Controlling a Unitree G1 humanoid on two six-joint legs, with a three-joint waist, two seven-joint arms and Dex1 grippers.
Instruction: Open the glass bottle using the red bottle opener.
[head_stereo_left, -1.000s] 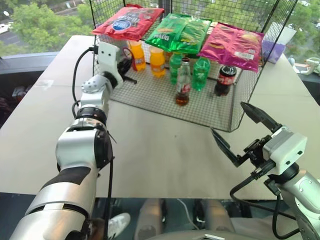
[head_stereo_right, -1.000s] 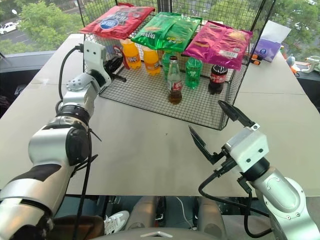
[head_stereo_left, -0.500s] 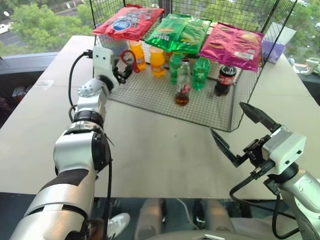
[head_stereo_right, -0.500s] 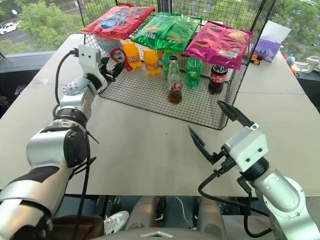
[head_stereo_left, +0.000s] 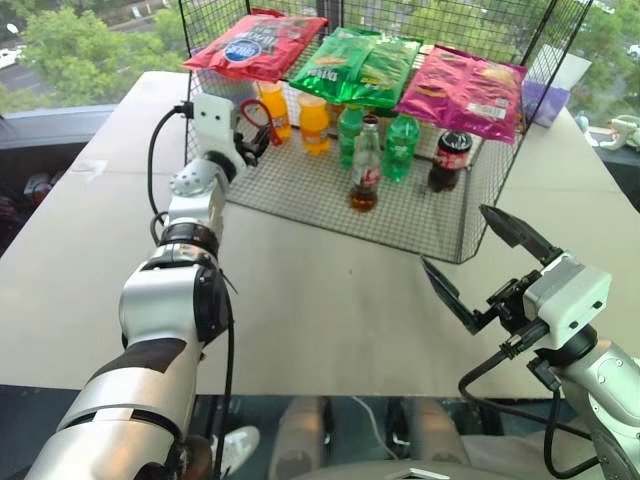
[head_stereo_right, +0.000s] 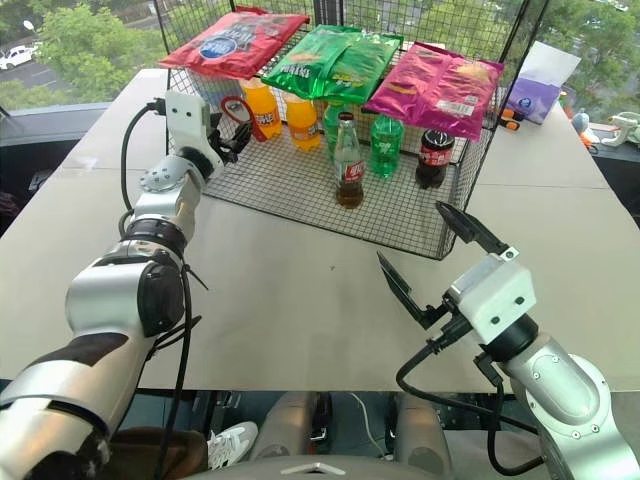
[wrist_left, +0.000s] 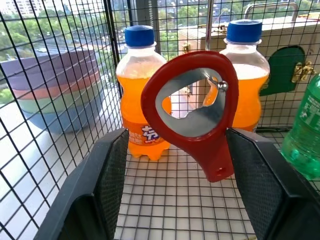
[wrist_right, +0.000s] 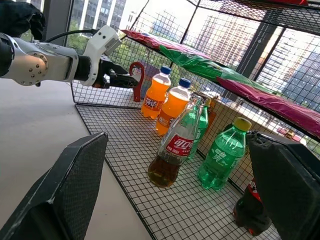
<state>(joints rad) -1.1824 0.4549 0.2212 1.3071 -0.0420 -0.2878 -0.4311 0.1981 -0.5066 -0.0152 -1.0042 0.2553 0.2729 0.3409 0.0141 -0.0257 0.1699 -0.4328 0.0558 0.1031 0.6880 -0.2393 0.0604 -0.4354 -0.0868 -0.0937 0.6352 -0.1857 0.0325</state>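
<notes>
Red bottle opener (head_stereo_left: 257, 118) hangs upper left between your left gripper (head_stereo_left: 250, 140)'s spread fingers, not pinched. Glass bottle (head_stereo_left: 366, 168) stands upper centre. Right gripper (head_stereo_left: 478, 262) gapes empty, lower right. Close off-centre and you'll probably knock the opener away.

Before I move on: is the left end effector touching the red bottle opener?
Cannot tell. In the left wrist view the red bottle opener hangs between the left end effector fingers; its handle end borders one pad, but no contact or gap shows plainly.
</notes>
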